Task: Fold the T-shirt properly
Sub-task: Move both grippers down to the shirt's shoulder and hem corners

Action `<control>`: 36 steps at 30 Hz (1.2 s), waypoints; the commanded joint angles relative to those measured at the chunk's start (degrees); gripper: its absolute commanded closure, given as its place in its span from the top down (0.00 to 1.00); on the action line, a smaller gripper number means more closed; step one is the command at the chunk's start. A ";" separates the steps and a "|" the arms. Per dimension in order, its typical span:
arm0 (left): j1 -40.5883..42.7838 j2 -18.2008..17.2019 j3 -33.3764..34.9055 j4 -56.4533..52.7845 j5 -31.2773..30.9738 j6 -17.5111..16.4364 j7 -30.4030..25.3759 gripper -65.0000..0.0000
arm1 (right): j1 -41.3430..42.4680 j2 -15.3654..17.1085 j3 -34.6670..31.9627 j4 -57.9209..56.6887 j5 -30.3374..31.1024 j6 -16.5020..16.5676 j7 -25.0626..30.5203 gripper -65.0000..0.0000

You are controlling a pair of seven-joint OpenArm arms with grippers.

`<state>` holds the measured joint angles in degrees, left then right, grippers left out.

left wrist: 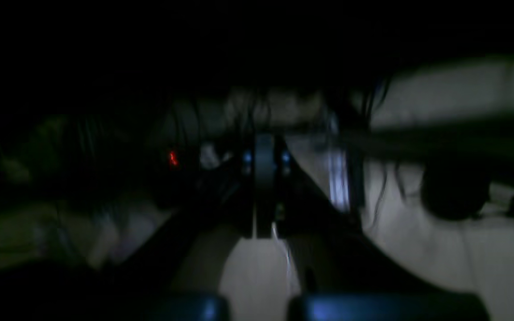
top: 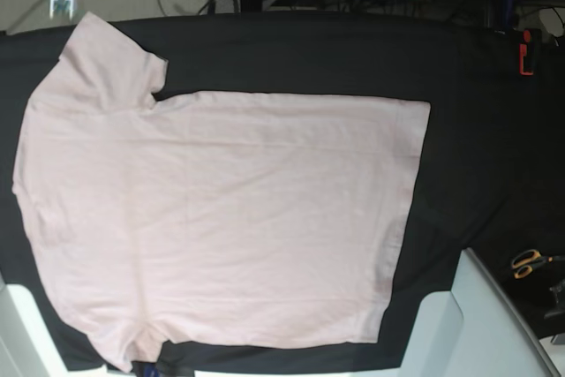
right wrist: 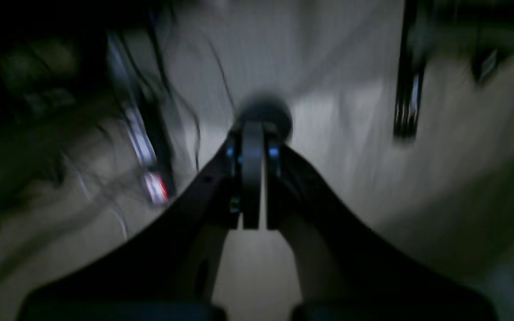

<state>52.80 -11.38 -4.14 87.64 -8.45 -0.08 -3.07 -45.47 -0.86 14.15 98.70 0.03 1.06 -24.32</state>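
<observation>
On black cloth point(top: 468, 86), T-shirt point(top: 221, 218) lying spread flat, hem facing right in base view. Left claw point(left wrist: 263, 187) and right claw point(right wrist: 252, 178) pressing fingers together, gripping nothing, T-shirt showing beside neither in blurred wrist views.

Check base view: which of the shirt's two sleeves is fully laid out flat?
The sleeve at the top of the T-shirt: it spreads out whole on the black table cloth. The other sleeve, at the bottom left, is bunched up.

The T-shirt point(top: 221, 218) is soft, matt pale pink cloth lying on the matt black table cloth point(top: 477, 130).
</observation>
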 commanded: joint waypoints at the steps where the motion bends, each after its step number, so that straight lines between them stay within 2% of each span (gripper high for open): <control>1: 1.49 0.43 -2.14 3.49 -0.12 0.65 -0.93 0.00 | -0.55 0.12 0.13 2.89 0.80 1.62 0.45 0.02; 3: 1.75 1.57 -6.01 9.46 -0.12 0.38 -0.58 0.00 | 0.24 0.20 0.92 6.32 5.99 8.13 0.36 0.03; 5: 1.67 1.22 -8.12 14.56 -0.12 -0.23 -0.58 0.00 | 1.74 0.56 3.74 8.51 13.20 14.90 -0.34 0.06; 6: 1.58 0.70 -8.74 16.67 -0.12 -1.64 -0.49 0.00 | 2.88 0.56 5.58 8.78 16.54 17.88 -1.75 0.11; 8: 1.31 -0.01 -10.50 19.84 -0.21 -4.98 -0.49 0.00 | 6.48 0.56 9.80 8.87 22.25 25.27 -6.15 0.26; 9: 0.61 -0.01 -11.81 20.63 -0.21 -6.03 -0.40 0.03 | 8.42 0.56 12.53 8.78 24.45 29.14 -9.40 0.35; 11: -0.71 -0.01 -13.92 20.63 -0.21 -6.74 1.44 0.28 | 11.85 0.56 16.84 8.60 27.18 36.08 -15.11 0.50; 12: -1.41 -0.01 -14.98 20.63 -0.30 -7.09 3.55 0.35 | 13.78 0.56 18.86 8.43 28.06 38.94 -17.57 0.56; 14: -3.52 0.26 -17.00 20.45 -4.70 -9.81 8.04 0.35 | 17.91 0.56 24.66 6.32 29.90 38.94 -21.88 0.64; 17: -5.72 0.08 -22.19 18.17 -18.50 -17.99 14.28 0.29 | 24.86 0.56 33.10 1.39 30.17 38.94 -28.30 0.64; 19: -7.04 -0.01 -26.50 16.76 -24.56 -22.82 17.27 0.24 | 28.20 1.00 37.76 -3.09 30.17 38.94 -31.73 0.64; 21: -8.27 0.34 -30.19 16.50 -26.23 -26.69 19.91 0.18 | 30.13 3.98 40.48 -7.49 30.17 38.94 -33.57 0.65; 24: -9.85 0.34 -34.58 16.32 -26.23 -31.09 23.77 0.14 | 31.01 7.24 40.66 -15.66 30.43 38.94 -33.84 0.65; 29: -10.38 0.43 -39.59 16.32 -26.23 -31.97 25.44 0.13 | 31.45 7.94 40.57 -20.50 30.43 38.94 -33.84 0.65; 36: -10.38 0.34 -40.83 16.23 -26.15 -31.97 25.44 0.13 | 30.75 5.74 40.40 -21.11 30.43 38.94 -33.84 0.65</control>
<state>41.91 -10.24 -44.34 103.07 -33.71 -31.77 23.46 -14.46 4.08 54.41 76.79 29.63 39.70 -58.57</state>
